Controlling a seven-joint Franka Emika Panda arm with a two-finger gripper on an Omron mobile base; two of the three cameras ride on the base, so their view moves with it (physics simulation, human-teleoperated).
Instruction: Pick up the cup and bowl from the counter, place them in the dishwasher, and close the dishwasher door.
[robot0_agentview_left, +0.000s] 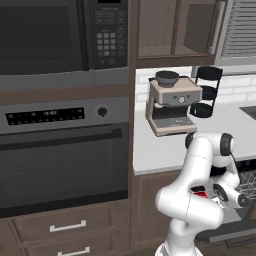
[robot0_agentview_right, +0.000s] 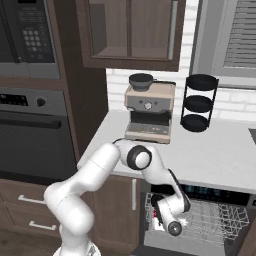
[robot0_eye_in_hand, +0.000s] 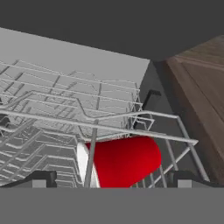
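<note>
**A:** Look, the arm's bent right down into the dishwasher. See the cup? It's lying on its side in the wire rack, pale rim to the left in the hand view.

**B:** Is the end effector holding it?

**A:** No, the fingers are spread wide, one tip either side of the cup, and I can't see them touching it. I'd call that let go, the cup resting on the wires.

**B:** And the bowl?

**A:** The only candidate is a dark bowl sitting on top of the coffee machine, back on the table. By my guess that's next.

**B:** Easy to carry?

**A:** Probably light and stiff, but smooth, so it may slip. A wide bowl won't fit across the fingers; I'd pinch the rim wall, one finger inside and one outside. The cup is small enough to take around its body.

**B:** The door?

**A:** Down, not yet closed. It's a flat, rigid panel, so pushing up from its outer edge looks the sensible way.
</note>
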